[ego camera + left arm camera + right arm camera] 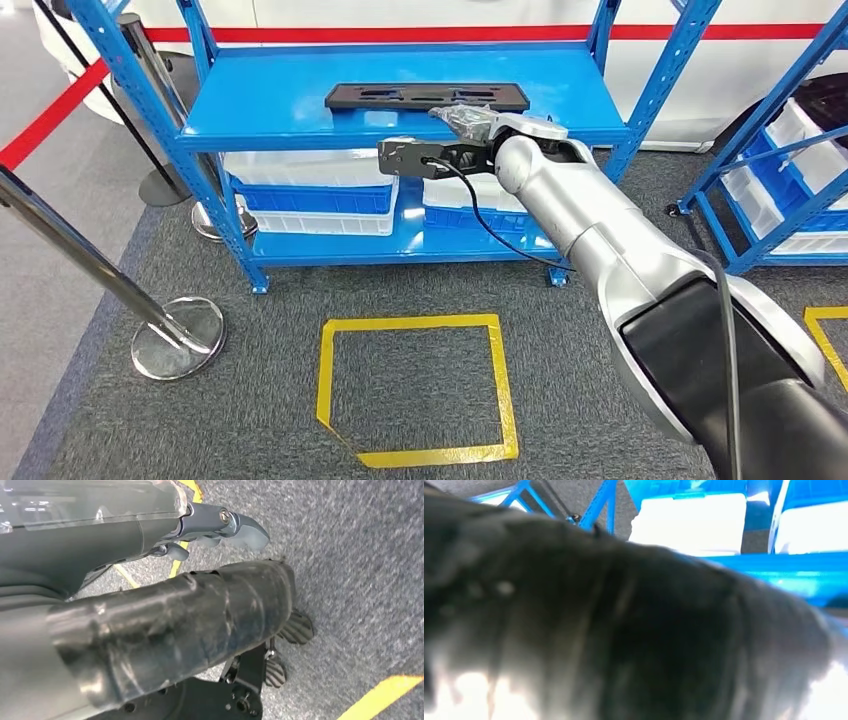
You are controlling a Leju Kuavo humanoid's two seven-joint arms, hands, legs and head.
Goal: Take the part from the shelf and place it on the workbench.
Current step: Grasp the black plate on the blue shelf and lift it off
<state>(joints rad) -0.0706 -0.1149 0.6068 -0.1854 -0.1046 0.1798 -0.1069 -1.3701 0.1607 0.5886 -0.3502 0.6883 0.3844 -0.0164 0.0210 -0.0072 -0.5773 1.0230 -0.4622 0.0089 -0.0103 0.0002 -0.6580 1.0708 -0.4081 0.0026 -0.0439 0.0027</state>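
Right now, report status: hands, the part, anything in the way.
Right hand at the shelf edge beside the black part, grip unconfirmed. Left hand hanging over the carpet, holding nothing. Part flat on the top shelf. Nothing between hand and part.

In the head view the right hand (462, 120) is wrapped in a crinkled cover at the shelf's (300, 110) front edge, so how its fingers lie cannot be told, nor whether it touches the part (400, 96). The right wrist view is mostly dark blur from that hand (624, 630), with blue frame pieces cut off behind it. The left hand's (170, 630) fingers are partly hidden behind its thumb.
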